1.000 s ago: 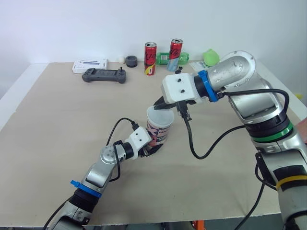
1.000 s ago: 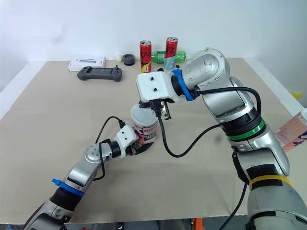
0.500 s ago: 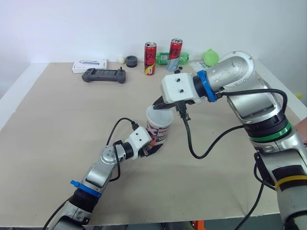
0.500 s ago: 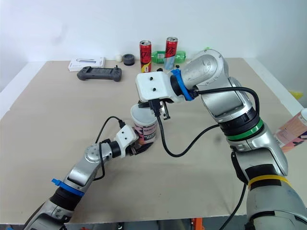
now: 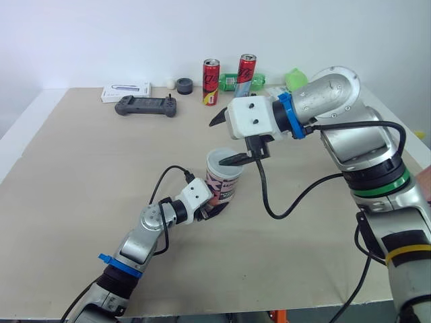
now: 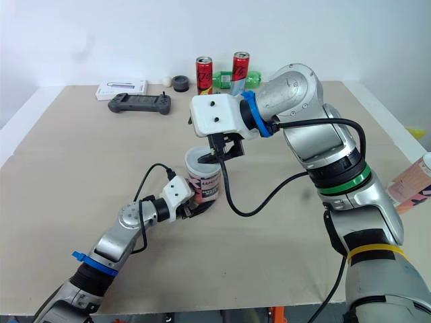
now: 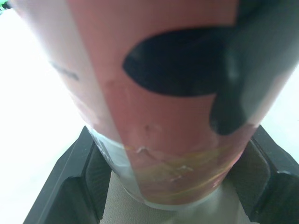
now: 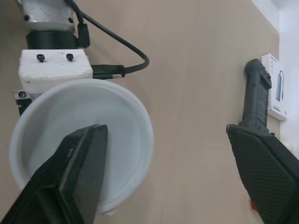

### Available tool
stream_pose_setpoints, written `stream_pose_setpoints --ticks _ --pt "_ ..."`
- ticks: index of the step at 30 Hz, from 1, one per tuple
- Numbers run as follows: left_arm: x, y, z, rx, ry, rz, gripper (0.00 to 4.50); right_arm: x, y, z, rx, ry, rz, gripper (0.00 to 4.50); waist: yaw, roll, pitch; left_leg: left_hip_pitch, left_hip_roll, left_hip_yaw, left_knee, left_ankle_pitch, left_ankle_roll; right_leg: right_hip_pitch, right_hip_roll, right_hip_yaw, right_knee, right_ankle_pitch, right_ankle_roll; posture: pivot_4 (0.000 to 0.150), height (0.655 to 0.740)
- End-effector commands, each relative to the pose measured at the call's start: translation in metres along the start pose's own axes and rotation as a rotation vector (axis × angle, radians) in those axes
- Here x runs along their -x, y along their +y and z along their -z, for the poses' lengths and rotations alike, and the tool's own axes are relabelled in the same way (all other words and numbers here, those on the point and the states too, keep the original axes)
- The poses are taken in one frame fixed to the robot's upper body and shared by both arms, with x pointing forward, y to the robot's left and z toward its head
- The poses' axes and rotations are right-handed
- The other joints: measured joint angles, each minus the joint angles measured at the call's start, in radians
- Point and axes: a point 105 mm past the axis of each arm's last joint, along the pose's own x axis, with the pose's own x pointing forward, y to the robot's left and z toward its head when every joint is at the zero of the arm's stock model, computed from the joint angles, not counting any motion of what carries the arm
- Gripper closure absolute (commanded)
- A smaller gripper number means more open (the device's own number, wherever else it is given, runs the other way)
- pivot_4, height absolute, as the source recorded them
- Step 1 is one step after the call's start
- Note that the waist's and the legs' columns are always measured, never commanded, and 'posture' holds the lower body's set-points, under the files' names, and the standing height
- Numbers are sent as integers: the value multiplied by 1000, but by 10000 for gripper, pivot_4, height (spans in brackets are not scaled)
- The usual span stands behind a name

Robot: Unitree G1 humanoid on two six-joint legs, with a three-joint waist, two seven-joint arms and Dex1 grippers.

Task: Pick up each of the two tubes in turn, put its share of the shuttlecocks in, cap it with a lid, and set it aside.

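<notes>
A pink-and-white patterned tube [image 5: 223, 185] stands upright at the table's middle. My left gripper [image 5: 211, 206] is shut on its base, its fingers [image 7: 77, 186] on either side of the tube [image 7: 163, 116]. A white lid [image 8: 84, 140] sits on the tube's top. Just above it hangs my right gripper [image 5: 225, 140], open, with one finger [image 8: 70, 182] over the lid and the other out past the rim; nothing is between them. A second pink tube [image 6: 411, 185] shows at the far right, on the table near its edge.
Along the table's back edge are two red cans [image 5: 211, 82] [image 5: 246, 77], a green bottle [image 5: 232, 83], a dark round object [image 5: 184, 85], a white ball [image 5: 170, 83], a white box [image 5: 126, 91] and a black controller [image 5: 146, 105]. A green thing [image 5: 295, 81] lies at the back right.
My right gripper has opened and lifted a little off the tube's top, leaving the white lid on it. The left gripper and tube have not moved.
</notes>
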Motion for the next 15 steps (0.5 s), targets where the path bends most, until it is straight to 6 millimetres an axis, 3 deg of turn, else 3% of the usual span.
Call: stream_pose_setpoints --ticks 1,2,5,11,12,13,14,15 --pt "0 -5 7 14 26 14 14800 18 -20 -22 34 -76 89 521 0 0 0 0 0 0 0 0 0 0 0 0 0 0 0 1500 7400" --pt "0 -5 7 14 26 14 14800 21 -23 -26 35 -95 97 521 0 0 0 0 0 0 0 0 0 0 0 0 0 0 0 1500 7400" --pt "0 -5 7 13 26 14 14800 28 -23 -34 27 -131 84 8616 1 0 0 -1 0 0 0 0 0 0 0 0 0 0 0 1500 7400" --pt "-1 -4 7 13 24 14 14800 28 -6 -31 -26 -136 -20 32282 1 0 0 0 0 0 -1 0 0 0 0 0 0 -1 0 1500 7400" --pt "-1 -4 7 13 23 14 14800 26 -2 -28 -36 -127 -37 34158 1 0 0 0 0 0 -1 0 0 0 0 0 0 -1 0 1500 7400" --pt "-1 -4 7 14 23 14 14800 24 1 -26 -43 -122 -47 40832 1 0 0 0 0 -1 -1 0 0 0 0 -1 -1 -1 0 1500 7400" --pt "-1 -4 6 13 22 14 14800 22 3 -23 -48 -113 -53 44326 1 0 0 0 0 0 -1 0 0 0 0 0 -1 -1 0 1500 7400" --pt "-1 -4 6 14 22 14 14800 19 7 -19 -61 -100 -70 44326 1 0 0 0 0 0 -2 0 0 0 0 0 -1 -1 0 1500 7400"
